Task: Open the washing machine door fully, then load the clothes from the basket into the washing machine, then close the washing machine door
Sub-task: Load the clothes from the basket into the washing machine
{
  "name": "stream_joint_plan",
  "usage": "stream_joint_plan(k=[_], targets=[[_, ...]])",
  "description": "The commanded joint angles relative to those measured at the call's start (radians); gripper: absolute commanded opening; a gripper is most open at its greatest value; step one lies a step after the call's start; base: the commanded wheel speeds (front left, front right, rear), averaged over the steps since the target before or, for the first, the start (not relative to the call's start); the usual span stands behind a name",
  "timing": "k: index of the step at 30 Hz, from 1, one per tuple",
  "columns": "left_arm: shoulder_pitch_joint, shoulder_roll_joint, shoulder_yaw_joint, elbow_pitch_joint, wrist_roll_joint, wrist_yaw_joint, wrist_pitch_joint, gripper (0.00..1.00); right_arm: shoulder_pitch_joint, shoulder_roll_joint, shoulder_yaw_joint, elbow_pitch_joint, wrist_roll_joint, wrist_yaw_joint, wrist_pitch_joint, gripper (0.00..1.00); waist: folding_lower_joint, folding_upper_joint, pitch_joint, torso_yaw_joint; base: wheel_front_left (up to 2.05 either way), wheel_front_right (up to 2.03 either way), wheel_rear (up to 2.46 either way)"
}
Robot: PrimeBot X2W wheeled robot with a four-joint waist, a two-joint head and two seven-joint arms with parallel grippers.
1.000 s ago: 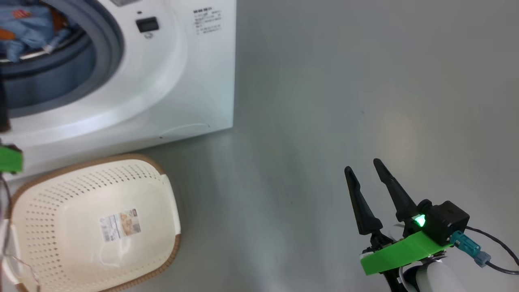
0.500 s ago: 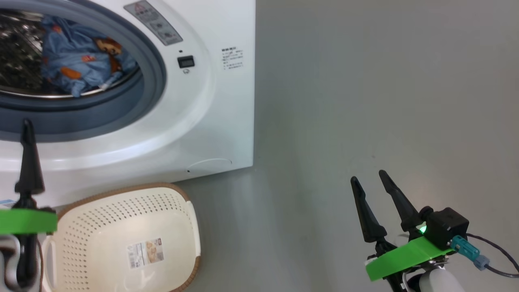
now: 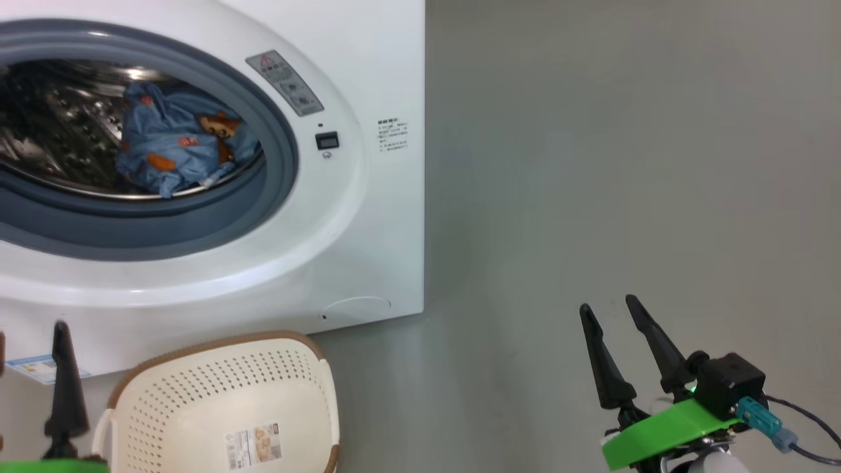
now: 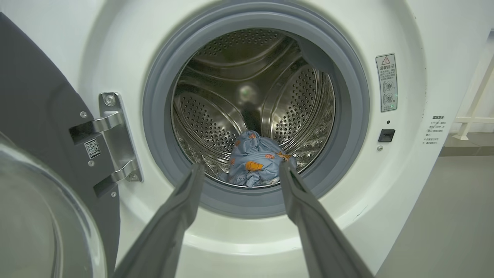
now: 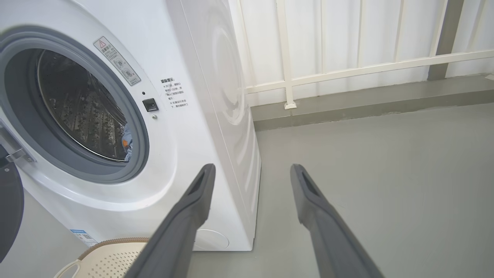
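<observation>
The door (image 4: 34, 116) is hanging open left of your left gripper (image 4: 242, 166), so that arm is sitting nearer it than your right gripper (image 3: 610, 305). Both are gaping wide, gripping nothing.

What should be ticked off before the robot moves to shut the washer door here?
1. Clothes inside the drum: ok.
2. Clothes clear of the rubber seal: cannot tell; they lie right at the drum's front lip.
3. Basket emptied: ok as far as it shows; a paper label lies on its bottom.
4. Door swung open, ready to be pushed: ok.
5. Left claw open and empty: ok.
6. Right claw open, empty, over the floor beside the washer: ok.
</observation>
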Motion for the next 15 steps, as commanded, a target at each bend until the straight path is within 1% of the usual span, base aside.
stream_joint_plan(k=[1, 11, 15], targets=[[0.006, 0.017, 0.047, -0.045, 0.016, -0.003, -0.008, 1.00, -0.001, -0.002, 0.021, -0.025, -0.012, 0.006, -0.005, 1.00, 0.0000, 0.0000, -0.017, 0.007, 0.00, 0.00, 0.00], [0.130, -0.056, 0.090, -0.092, 0.065, -0.003, -0.008, 1.00, 0.007, -0.002, 0.001, -0.039, -0.030, 0.006, -0.005, 1.00, 0.0000, 0.0000, -0.038, 0.017, 0.00, 0.00, 0.00], [0.157, -0.068, 0.086, -0.095, 0.066, -0.003, -0.008, 1.00, 0.009, -0.002, 0.003, -0.042, -0.036, 0.006, -0.005, 1.00, 0.0000, 0.0000, -0.045, 0.017, 0.00, 0.00, 0.00]])
